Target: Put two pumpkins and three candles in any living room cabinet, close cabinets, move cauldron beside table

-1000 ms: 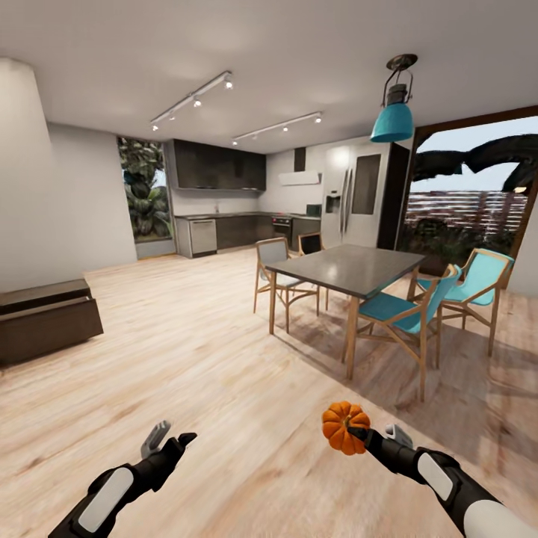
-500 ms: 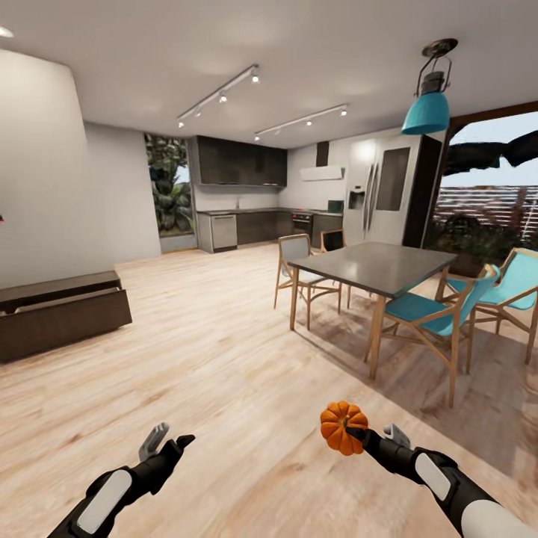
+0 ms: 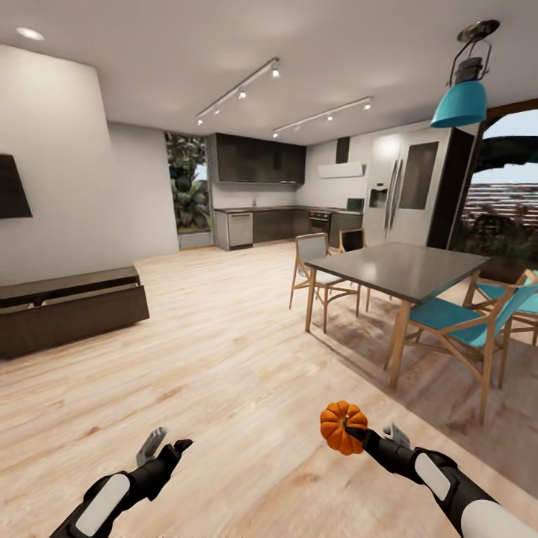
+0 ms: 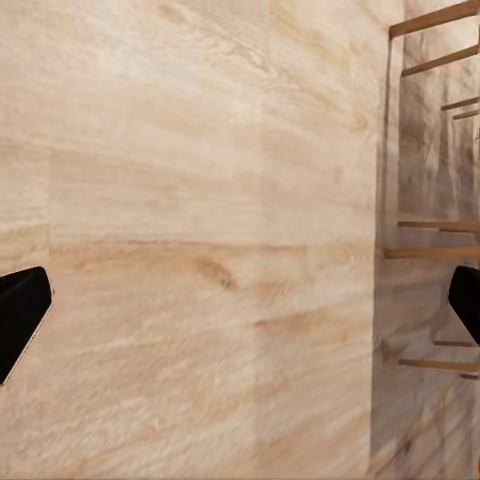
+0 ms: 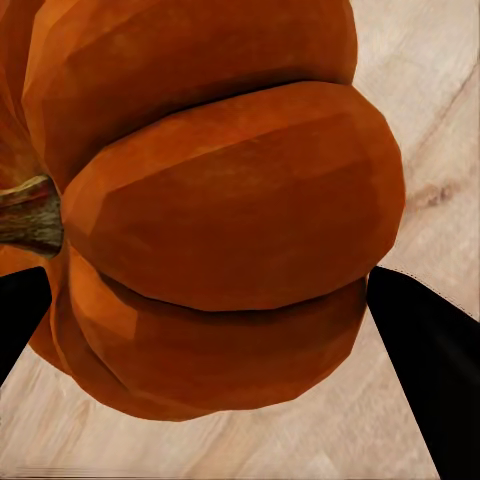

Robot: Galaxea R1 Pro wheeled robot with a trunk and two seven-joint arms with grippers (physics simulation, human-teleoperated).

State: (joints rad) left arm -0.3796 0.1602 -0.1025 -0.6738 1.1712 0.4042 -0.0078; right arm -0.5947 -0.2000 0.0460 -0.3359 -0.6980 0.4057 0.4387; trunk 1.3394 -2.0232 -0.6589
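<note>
- At my right gripper (image 3: 357, 433): clamped on one pumpkin (image 3: 343, 427), held up over bare floor (image 3: 224, 359), well short of the cabinet (image 3: 71, 310).
- Left gripper (image 3: 166, 448): fingers apart, nothing in it.
- Risk: the pumpkin is round and ribbed, so I judge a jolt while driving could roll it out of the pinch.
- Risk: swinging wide toward the dining table (image 3: 396, 269) and its chairs could clip my right arm.
- Surface: light wood planks, flat.
- Room: open plan, kitchen at the back, cabinet low against the left wall.
</note>
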